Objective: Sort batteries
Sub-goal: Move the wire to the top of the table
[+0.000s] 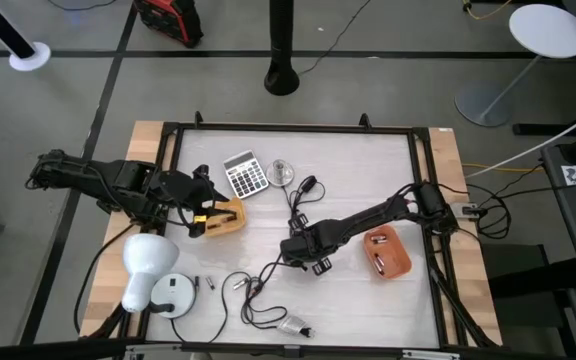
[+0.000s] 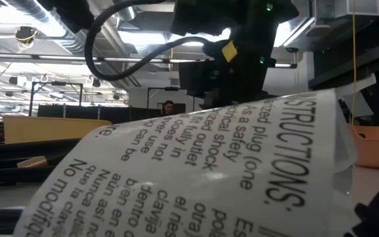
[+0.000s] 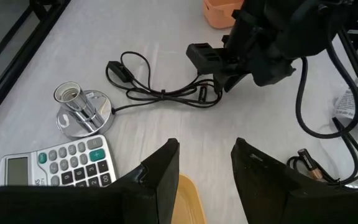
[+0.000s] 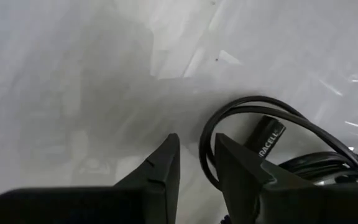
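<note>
Loose batteries (image 1: 205, 284) lie at the lower left of the overhead frame; others fill the orange tray (image 1: 400, 262) at right. Sorting looks unfinished. The right gripper (image 1: 320, 266), slightly parted and empty, hovers mid-table; the left gripper (image 1: 211, 213), parted, hangs over the tan tray (image 1: 233, 221).

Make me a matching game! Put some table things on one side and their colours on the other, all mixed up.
Things:
1. calculator
2. tray near the right arm
3. tray under the left gripper
4. lamp shade

Colours:
A. orange
B. white
C. silver with grey and black keys
D. tan yellow

Pairs: 1-C, 2-A, 3-D, 4-B
</note>
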`<action>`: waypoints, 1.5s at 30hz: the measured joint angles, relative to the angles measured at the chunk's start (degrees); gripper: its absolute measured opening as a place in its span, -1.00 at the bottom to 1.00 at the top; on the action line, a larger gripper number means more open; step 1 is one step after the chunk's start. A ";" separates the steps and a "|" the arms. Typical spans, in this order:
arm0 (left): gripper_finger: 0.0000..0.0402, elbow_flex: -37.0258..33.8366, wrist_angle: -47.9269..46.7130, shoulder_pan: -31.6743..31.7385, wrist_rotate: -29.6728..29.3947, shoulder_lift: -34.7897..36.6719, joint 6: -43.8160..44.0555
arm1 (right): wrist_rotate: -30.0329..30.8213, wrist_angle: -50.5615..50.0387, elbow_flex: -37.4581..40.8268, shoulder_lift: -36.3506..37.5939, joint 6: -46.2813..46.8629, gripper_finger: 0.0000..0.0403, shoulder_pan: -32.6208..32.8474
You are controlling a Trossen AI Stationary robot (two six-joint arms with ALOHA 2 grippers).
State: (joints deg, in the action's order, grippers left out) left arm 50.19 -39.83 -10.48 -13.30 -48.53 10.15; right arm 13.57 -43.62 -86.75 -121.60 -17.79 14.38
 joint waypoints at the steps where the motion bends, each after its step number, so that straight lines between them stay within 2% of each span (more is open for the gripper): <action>1: -0.32 0.00 -0.02 0.00 -0.02 0.00 0.00 | -0.09 0.41 0.32 0.07 0.06 -0.51 -0.32; 7: -0.32 0.00 0.00 0.00 0.00 0.00 0.24 | -2.00 1.16 0.56 0.06 1.58 -0.58 -1.99; 12: -0.32 0.00 0.00 0.00 0.00 0.00 0.31 | -3.19 1.49 0.57 -0.05 2.11 -0.90 -2.52; 14: -0.32 0.00 0.00 0.00 0.00 0.00 0.35 | -3.24 1.50 0.58 0.02 2.11 -0.96 -2.43; 18: -0.32 0.00 0.00 0.00 0.00 0.00 0.37 | -3.52 0.39 -0.05 -0.04 2.57 -0.89 -2.43; 23: -0.32 0.00 0.00 0.00 0.00 0.00 0.37 | -2.69 -4.70 -3.42 -0.24 2.54 -0.97 -2.43; 27: -0.32 0.00 0.02 0.00 -0.02 0.00 0.37 | -2.01 -8.05 -6.92 0.02 2.50 -0.95 -2.45; 33: -0.32 0.00 0.02 0.00 -0.01 0.00 0.37 | 2.85 -13.62 -9.13 0.17 1.56 -0.93 -2.91; 38: -0.32 0.00 0.02 0.00 0.00 0.00 0.61 | 4.81 -17.09 -9.11 0.17 1.30 -0.93 -5.85; 45: -0.32 0.00 0.02 0.00 0.00 0.00 0.70 | 4.87 -16.39 -9.10 0.17 2.97 -0.93 -10.99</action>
State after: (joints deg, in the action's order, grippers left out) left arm 50.19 -39.81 -10.48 -13.30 -48.53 10.85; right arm 18.44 -60.01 -95.85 -121.42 -14.82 3.39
